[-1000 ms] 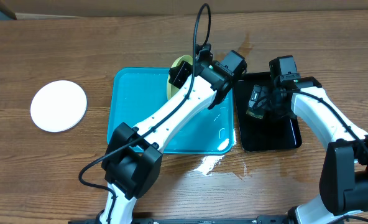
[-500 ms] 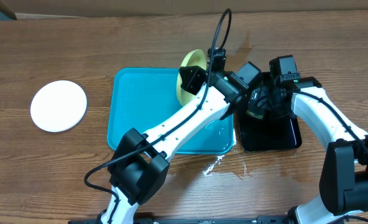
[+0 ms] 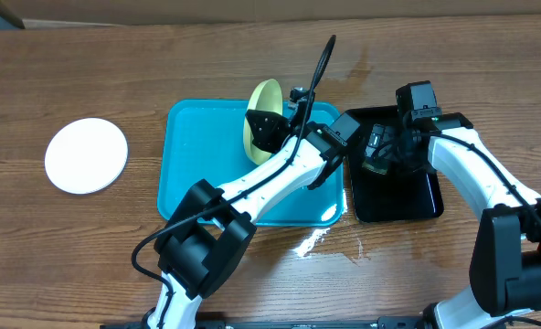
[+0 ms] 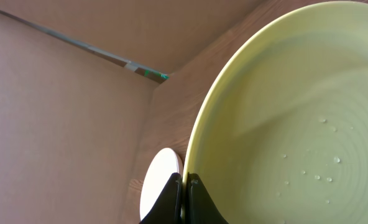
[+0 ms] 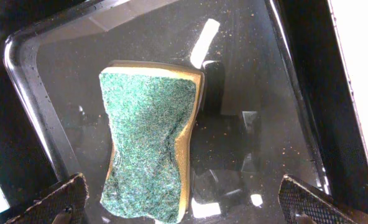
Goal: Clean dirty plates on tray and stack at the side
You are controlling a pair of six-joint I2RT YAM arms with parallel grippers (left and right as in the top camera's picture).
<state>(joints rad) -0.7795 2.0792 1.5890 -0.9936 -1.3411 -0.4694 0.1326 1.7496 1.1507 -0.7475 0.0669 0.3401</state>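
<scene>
Over tray (image 3: 190, 155), left hand (image 4: 185, 188) pinching yellow plate (image 4: 283, 124) rim, swung back leftward; stacking likely next. Right hand (image 5: 187, 202) spread wide over sponge (image 5: 150, 143), empty.

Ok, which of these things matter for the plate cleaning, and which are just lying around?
Job in hand: yellow-green plate, clamped in the left gripper; white plate; turquoise tray; sponge.
Lying about: black tray under the sponge; spilled water by the turquoise tray.
</scene>
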